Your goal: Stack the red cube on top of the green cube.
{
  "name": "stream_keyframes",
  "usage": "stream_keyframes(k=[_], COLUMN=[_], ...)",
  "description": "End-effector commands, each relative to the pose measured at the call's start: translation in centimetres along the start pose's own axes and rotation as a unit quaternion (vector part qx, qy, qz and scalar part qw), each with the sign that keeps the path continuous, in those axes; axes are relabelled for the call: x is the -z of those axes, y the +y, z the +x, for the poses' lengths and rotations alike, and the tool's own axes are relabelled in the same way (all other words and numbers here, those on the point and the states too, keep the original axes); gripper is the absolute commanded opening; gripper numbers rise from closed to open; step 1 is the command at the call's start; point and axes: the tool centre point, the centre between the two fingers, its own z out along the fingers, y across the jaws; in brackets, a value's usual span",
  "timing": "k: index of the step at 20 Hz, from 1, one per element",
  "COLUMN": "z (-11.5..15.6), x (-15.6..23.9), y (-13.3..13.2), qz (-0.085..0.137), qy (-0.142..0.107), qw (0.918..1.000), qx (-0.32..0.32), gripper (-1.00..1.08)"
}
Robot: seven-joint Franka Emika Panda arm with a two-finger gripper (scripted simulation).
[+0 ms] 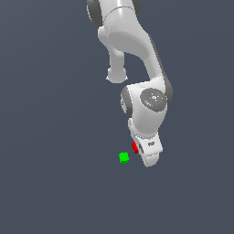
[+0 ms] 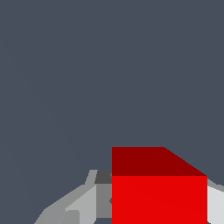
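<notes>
The white arm (image 1: 137,50) reaches down from the top of the exterior view, its wrist bent so that the gripper (image 1: 145,153) hangs low over the plain dark floor (image 1: 55,183). The red cube (image 1: 135,147) shows as a small sliver at the gripper's edge, on the exterior view's left side of the hand, mostly hidden behind the white housing. In the wrist view the red cube (image 2: 159,192) fills much of the near field, with pale grey fingers (image 2: 81,203) showing on either side of it, so the gripper appears clamped on the red cube, though the contact of the pads themselves is hidden by the cube's face. The green cube (image 1: 124,157) sits on the floor just beside the gripper, toward the exterior view's left and slightly lower in that picture than the red cube; the two cubes are near each other but apart. The green cube does not appear in the wrist view, which shows only the red cube, the gripper and floor.
</notes>
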Motion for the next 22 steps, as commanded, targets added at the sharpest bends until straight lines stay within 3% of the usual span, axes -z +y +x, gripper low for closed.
stream_keyframes(k=[1, 8, 14, 15, 22], z=[-1.0, -4.8, -6.0, -6.0, -6.0], x=[-0.8, -4.1, -5.1, -5.1, -5.1], y=[-0.1, -0.1, 0.0, 0.0, 0.0], qz=[0.000, 0.001, 0.001, 0.001, 0.001], qy=[0.000, -0.001, 0.000, 0.000, 0.000], qw=[1.0000, 1.0000, 1.0000, 1.0000, 1.0000], qx=[-0.001, -0.001, -0.001, -0.001, -0.001], gripper=[-1.00, -1.00, -1.00, 1.00, 1.00])
